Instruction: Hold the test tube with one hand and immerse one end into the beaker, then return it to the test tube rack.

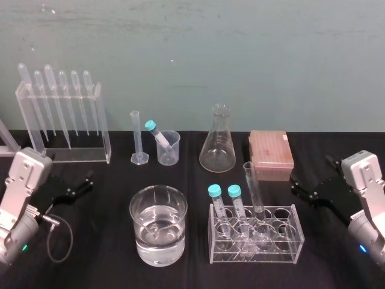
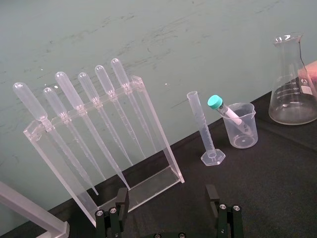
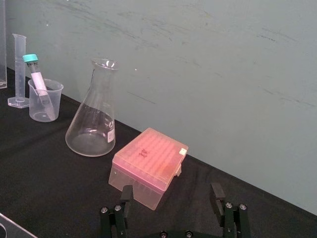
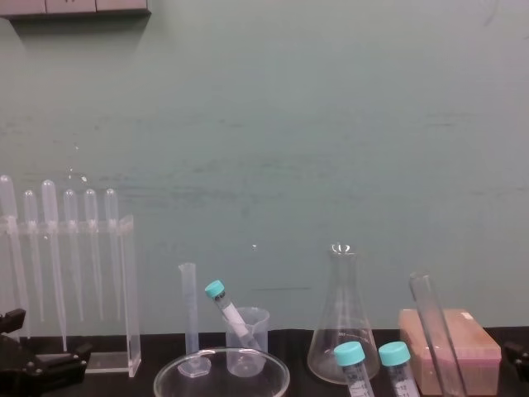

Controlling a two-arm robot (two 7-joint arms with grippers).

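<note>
The tube (image 1: 254,191) stands in the clear rack (image 1: 283,248) just right of the beaker (image 1: 139,238), its open mouth leaning a little toward the beaker. It is plain thin glass, a long narrow cylinder with a rounded bottom. I judge it light, stiff, slick and easy to crack. The best hold is probably on the bare upper length, above the rack's top plate and below the lip. The squeeze should be gentle and across the width. Because the tube leans in its hole, it likely needs to be drawn out along its own axis so it does not lever against the plate.

The beaker is a broad, straight-walled glass, about half full of clear liquid. Its wide mouth gives an easy target for dipping one end. The rack is clear acrylic with round holes, and two teal-capped tubes (image 1: 216,201) stand in it on the side nearer the beaker. That leaves little room on that side of the tube. Farther back from the beaker are a glass flask (image 1: 218,144) and a pink ribbed box (image 1: 271,153).

The counter (image 1: 102,265) is covered in matte black cloth.

Neither claw holds anything. The left claw (image 2: 167,190) rests well left of the beaker with its fingers apart. The right claw (image 3: 172,187) rests well right of the beaker, past the rack, also spread wide.
</note>
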